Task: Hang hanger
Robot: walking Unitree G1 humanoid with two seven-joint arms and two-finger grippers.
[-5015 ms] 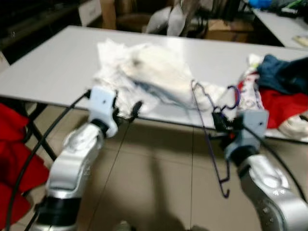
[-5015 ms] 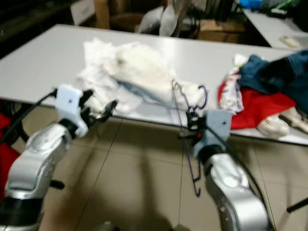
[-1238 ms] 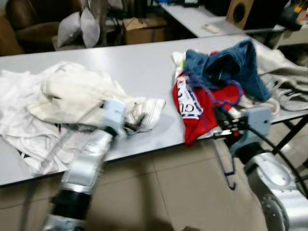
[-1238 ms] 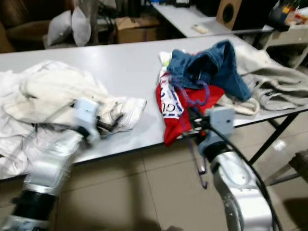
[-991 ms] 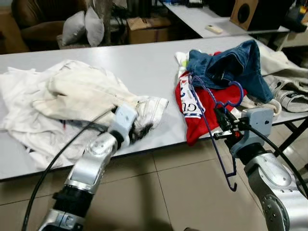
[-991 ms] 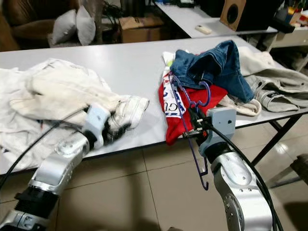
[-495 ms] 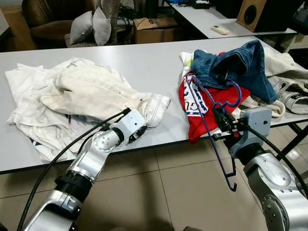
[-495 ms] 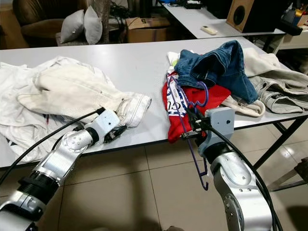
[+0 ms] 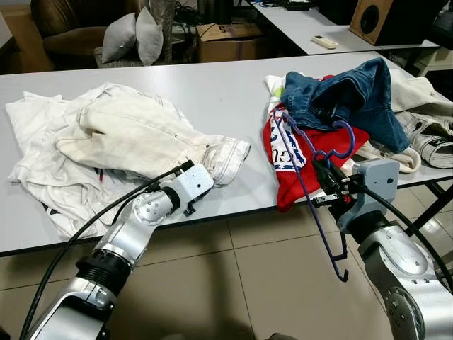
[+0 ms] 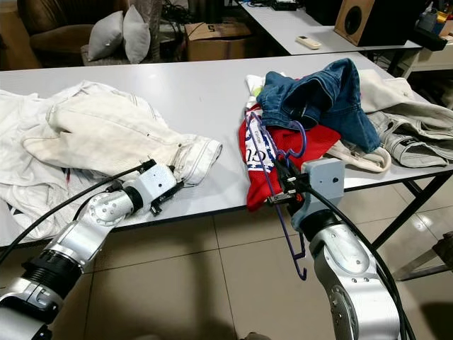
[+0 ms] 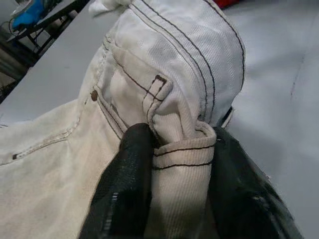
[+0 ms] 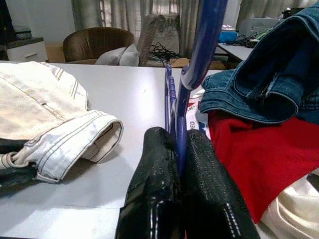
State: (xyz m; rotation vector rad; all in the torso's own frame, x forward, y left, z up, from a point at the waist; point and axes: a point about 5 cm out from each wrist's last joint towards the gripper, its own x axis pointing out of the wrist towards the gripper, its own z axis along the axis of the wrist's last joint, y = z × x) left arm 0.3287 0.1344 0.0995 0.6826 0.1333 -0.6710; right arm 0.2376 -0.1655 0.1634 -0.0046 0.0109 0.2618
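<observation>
Two grippers are loaded: the right gripper (image 9: 327, 185), centre-right, pinches the purple hanger (image 9: 311, 185), its long axis running down toward the floor, while the left gripper (image 11: 172, 196), centre-left, clamps the white jeans' waistband (image 11: 182, 159) across the table (image 9: 233, 92).

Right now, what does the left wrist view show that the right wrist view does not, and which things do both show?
Left wrist view: the left gripper clamped on a hem of the white jeans.
Right wrist view: the right gripper shut on the blue hanger, beside blue denim and a red garment.
Both: the white jeans and the grey table.
</observation>
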